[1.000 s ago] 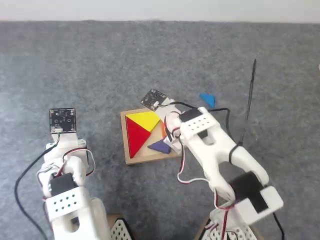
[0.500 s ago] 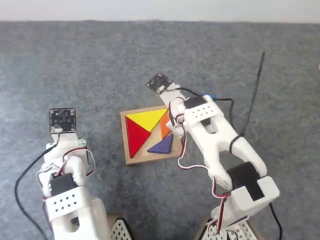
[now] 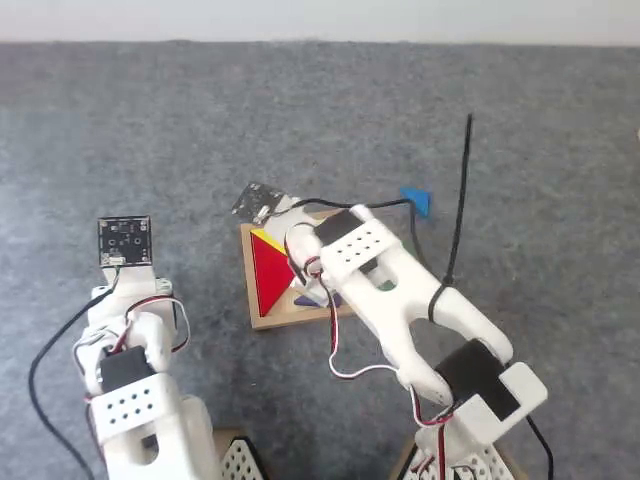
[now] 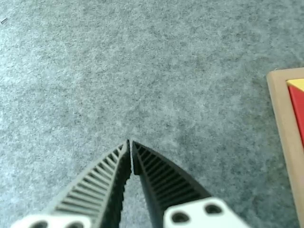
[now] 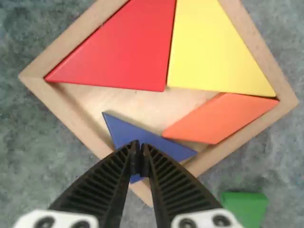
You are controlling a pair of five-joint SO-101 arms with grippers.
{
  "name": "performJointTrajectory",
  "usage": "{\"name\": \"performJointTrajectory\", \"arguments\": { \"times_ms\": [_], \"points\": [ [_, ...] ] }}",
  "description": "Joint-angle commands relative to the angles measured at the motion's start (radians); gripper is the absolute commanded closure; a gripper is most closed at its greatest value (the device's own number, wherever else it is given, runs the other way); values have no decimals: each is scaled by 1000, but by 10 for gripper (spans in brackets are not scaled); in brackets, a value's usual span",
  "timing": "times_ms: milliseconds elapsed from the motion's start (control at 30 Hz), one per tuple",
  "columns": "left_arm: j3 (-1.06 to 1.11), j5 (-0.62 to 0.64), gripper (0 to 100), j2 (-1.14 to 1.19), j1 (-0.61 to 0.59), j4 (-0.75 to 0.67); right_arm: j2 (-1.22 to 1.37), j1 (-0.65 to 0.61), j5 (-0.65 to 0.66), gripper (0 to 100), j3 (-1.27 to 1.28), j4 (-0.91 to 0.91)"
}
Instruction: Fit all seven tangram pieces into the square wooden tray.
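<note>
Inside the square wooden tray [image 5: 137, 104] lay 4/7 pcs: red triangle [image 5: 128, 52], yellow triangle [image 5: 209, 52], orange parallelogram [image 5: 218, 118], navy triangle [image 5: 164, 145]; right tool [image 5: 137, 147] closed, empty; green pc [image 5: 244, 204] & small blue triangle [image 3: 415, 200] sat outside.

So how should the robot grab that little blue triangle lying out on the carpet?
Probably from straight above. The blue triangle lies flat on the carpet, so only its thin side edges offer a hold; pinch across two of them. It sits apart from the wooden tray, with room for the fingers, but a black cable runs up close to it, so mind that.
</note>
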Motion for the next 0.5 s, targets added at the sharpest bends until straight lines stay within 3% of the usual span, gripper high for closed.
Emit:
{"name": "performJointTrajectory", "arguments": {
  "times_ms": [0,233,467],
  "points": [
    [-36,-12,988,3,-3,-15,16,19,-6,990,-6,-18],
    [-36,-12,988,3,-3,-15,105,136,-5,990,-8,8],
    [-36,-12,988,3,-3,-15,110,160,-5,991,-87,111]
  ]
}}
